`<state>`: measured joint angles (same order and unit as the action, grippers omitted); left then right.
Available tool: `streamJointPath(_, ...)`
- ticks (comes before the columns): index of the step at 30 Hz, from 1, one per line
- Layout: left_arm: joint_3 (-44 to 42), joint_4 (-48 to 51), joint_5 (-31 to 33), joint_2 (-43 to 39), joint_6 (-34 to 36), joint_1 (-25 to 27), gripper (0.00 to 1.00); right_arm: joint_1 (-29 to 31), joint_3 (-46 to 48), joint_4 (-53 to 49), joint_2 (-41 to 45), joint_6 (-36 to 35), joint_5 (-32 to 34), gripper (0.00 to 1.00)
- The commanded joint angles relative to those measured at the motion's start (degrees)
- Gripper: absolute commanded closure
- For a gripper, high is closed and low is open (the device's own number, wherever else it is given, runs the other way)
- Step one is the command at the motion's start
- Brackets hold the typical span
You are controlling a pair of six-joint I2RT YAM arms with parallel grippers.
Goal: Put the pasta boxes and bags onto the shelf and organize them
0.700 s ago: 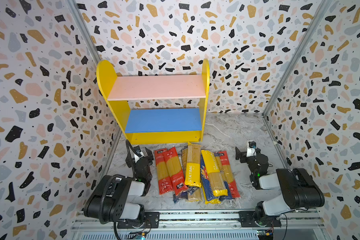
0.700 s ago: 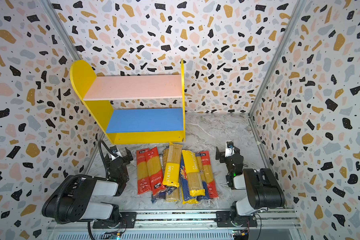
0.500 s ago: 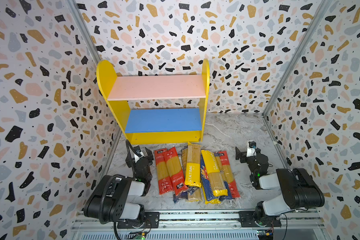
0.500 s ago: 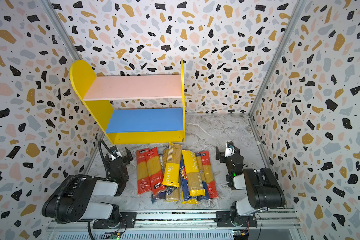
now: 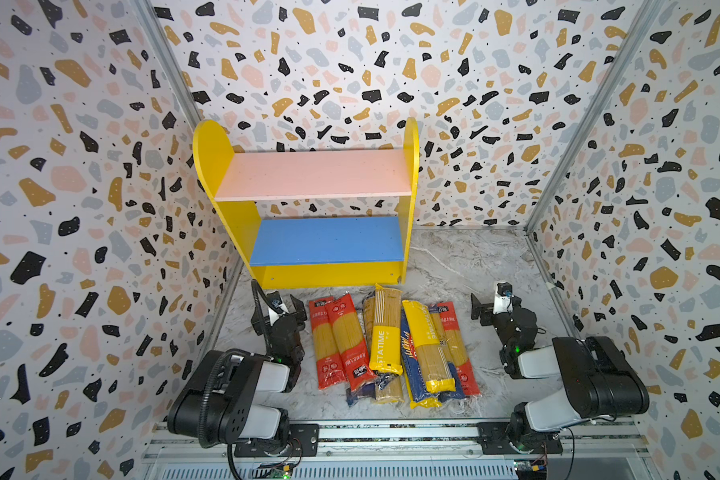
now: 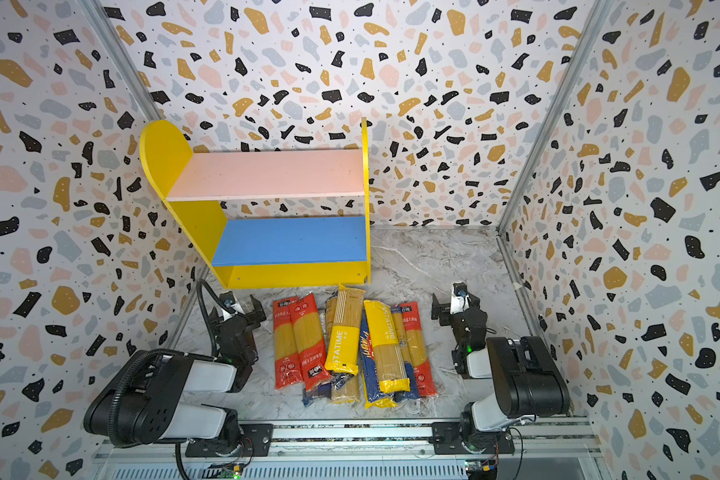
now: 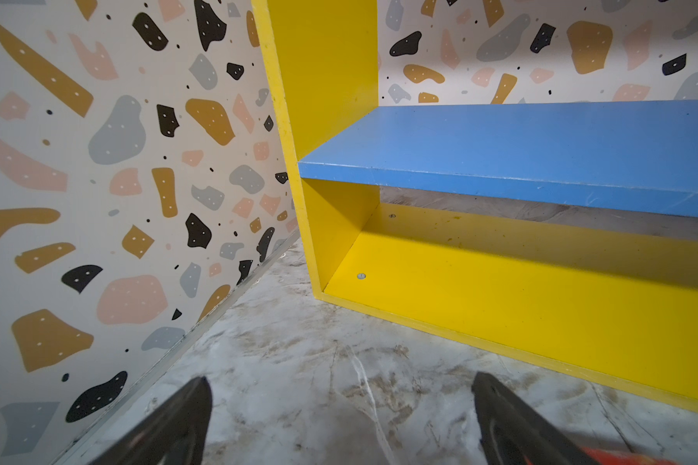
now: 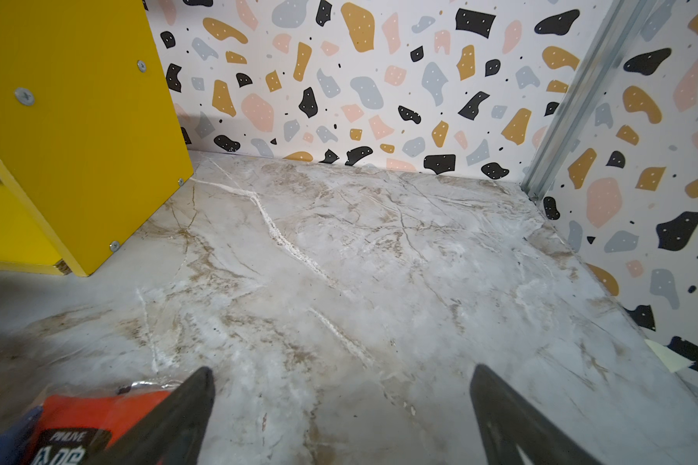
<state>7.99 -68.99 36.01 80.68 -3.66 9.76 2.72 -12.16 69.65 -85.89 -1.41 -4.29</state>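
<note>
Several long pasta packs (image 5: 391, 345) (image 6: 350, 345), red, yellow and dark blue, lie side by side and partly stacked on the marble floor in front of the shelf (image 5: 312, 174) (image 6: 267, 174). Its pink and blue boards are bare. My left gripper (image 5: 279, 303) (image 7: 341, 402) rests low to the left of the pile, open, facing the shelf's blue board (image 7: 540, 145). My right gripper (image 5: 495, 305) (image 8: 341, 398) sits to the right of the pile, open over bare floor. A red pack (image 8: 93, 418) lies just beside one of its fingers, and the shelf's yellow side panel (image 8: 77, 120) stands farther off.
Terrazzo-patterned walls (image 5: 100, 208) close in the left, back and right, with metal corner posts (image 5: 566, 158). An aluminium rail (image 5: 391, 432) carrying both arm bases runs along the front. Bare marble floor (image 5: 466, 257) lies to the right of the shelf.
</note>
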Motion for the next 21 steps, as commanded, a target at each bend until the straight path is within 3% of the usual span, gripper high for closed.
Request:
streamJointPath(1, 0.54, -1.84, -0.06, -0.53, -0.21, -0.27, 0.01, -0.23, -1.1, -0.21, 0.2, -0.04, -0.38, 0.01)
streamJointPath(18, 0.36, -1.94, -0.24, -0.79, -0.12, -0.28, 0.01, 0.7, -0.7, 0.11, 0.63, -0.61, 1.17, 0.01)
streamJointPath(21, 1.37, 0.78, -3.03, -2.18, 1.09, -0.27, 0.0, 2.24, -0.47, 0.28, 1.26, -0.28, 6.34, 0.01)
